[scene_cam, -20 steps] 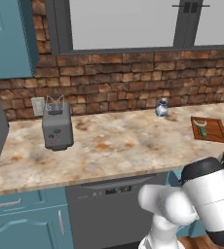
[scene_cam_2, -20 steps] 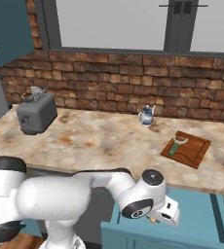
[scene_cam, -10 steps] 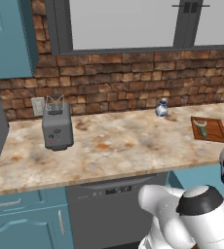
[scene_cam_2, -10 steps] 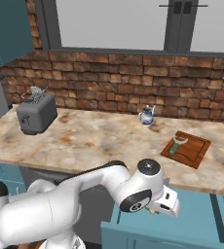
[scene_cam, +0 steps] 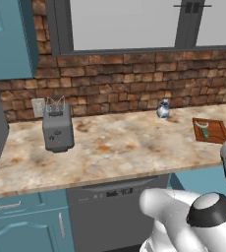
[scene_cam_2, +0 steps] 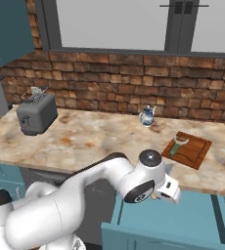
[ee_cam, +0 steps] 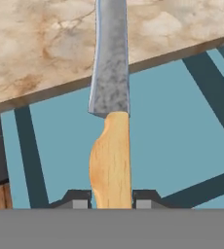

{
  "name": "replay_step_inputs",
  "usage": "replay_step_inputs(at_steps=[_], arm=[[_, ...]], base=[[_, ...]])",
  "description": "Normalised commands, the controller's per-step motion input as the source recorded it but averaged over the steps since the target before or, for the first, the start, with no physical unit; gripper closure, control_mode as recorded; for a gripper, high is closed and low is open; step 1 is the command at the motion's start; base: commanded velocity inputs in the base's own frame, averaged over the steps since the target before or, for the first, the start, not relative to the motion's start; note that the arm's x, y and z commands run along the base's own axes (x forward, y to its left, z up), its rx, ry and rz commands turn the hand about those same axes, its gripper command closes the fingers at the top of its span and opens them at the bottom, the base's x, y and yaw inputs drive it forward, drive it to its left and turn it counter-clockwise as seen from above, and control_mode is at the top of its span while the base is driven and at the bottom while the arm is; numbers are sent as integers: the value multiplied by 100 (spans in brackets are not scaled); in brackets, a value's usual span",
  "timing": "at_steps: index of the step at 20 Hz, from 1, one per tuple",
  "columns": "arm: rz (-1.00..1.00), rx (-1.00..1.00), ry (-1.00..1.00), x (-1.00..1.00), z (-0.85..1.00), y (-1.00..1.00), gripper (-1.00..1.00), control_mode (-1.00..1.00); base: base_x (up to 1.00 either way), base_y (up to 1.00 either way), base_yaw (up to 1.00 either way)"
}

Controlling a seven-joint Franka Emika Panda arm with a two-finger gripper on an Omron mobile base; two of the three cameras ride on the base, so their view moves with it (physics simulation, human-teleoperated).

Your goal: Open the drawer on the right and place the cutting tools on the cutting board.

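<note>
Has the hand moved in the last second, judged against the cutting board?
Yes. In the right base view the hand, shut on the knife, has risen, closer to the cutting board.

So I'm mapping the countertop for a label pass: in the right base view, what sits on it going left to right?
toaster → small blue-and-white jug → green-handled peeler, lying on the left part of the cutting board.

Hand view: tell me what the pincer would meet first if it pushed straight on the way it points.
The pincer, shut on the knife, points over the open drawer toward the counter. Going by the hand view, the blade tip would probably reach the counter's edge or top first; depth is unclear.
</note>
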Motion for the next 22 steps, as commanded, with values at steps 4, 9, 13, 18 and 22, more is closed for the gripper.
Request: replay_step_inputs(at_steps=[4,9,13,18,22], arm=[[-13,5,0,96,3,-21,100,-100],[-11,13,0,80,18,-25,100,-100],[-6,13,0,62,29,-21,100,-100],[-5,12,0,60,19,-27,100,-100],[-1,6,0,50,1,-32,100,-100]], base=[[0,0,0],[0,0,0],[0,0,0],[0,0,0],[0,0,0]])
